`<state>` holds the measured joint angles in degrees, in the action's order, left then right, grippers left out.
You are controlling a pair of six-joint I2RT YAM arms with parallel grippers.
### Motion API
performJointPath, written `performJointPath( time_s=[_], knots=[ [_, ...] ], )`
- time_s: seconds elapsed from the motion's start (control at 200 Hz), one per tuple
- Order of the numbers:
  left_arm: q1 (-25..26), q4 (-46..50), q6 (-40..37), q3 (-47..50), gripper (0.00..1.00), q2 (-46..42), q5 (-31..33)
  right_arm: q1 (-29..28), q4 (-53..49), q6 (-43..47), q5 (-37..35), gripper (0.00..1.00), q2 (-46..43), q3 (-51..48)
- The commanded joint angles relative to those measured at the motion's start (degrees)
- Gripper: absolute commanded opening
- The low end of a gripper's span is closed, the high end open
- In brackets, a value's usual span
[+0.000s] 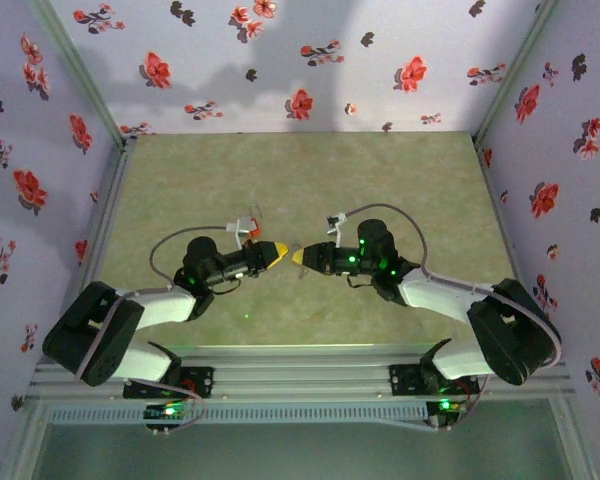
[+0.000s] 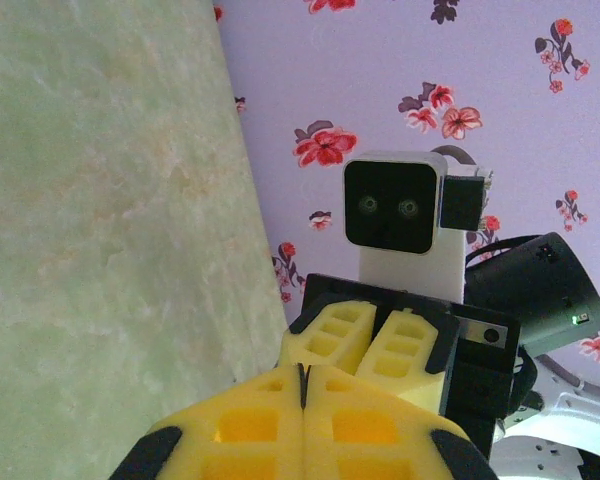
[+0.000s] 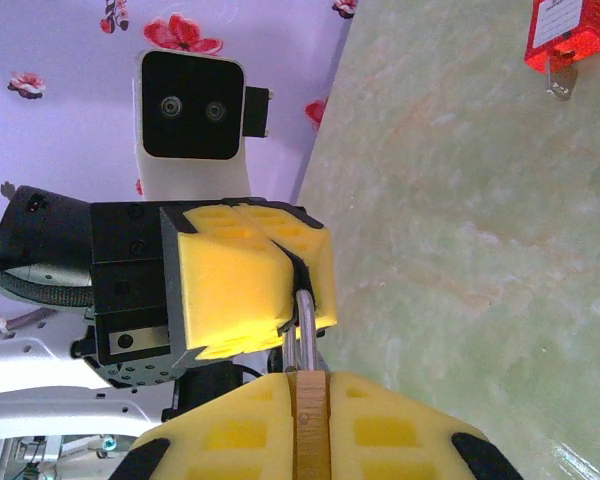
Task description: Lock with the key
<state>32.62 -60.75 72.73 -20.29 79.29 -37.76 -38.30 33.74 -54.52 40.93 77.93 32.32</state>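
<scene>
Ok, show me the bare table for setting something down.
Free: green marbled tabletop along the floral back wall, and the near strip by the aluminium rail. Crowded: centre, where yellow-fingered left gripper and right gripper meet beside a red tag.

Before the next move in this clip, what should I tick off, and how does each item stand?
1. Lock held by right gripper: ok, jaws shut on its body.
2. Shackle held by left gripper: ok, jaws shut on it.
3. Shackle pushed home: cannot tell.
4. Key picked up: not ok, it lies on the table with its red tag.
5. One gripper free for the key: not ok, both are occupied.
</scene>
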Motion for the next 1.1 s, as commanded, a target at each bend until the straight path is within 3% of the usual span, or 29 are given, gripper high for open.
performJointPath(
  time_s=[0.0,0.425,0.855,1.095],
  knots=[
    [0.3,1.3,-3.0,-1.2,0.00,-1.0,-1.5,-0.5,3.5,-1.6,1.4,0.00,-1.5,1.3],
    [1.3,-3.9,-3.7,0.6,0.00,-0.9,-1.7,-0.5,9.9,-5.8,2.7,0.00,-1.1,1.2],
    [6.0,-6.0,-4.4,0.2,0.00,-2.9,-1.0,-0.6,9.3,-3.7,1.1,0.00,1.1,3.3],
    [7.3,-6.6,-5.9,1.7,0.00,-4.3,-0.4,-0.5,14.3,-6.0,1.9,0.00,2.9,4.3]
  ],
)
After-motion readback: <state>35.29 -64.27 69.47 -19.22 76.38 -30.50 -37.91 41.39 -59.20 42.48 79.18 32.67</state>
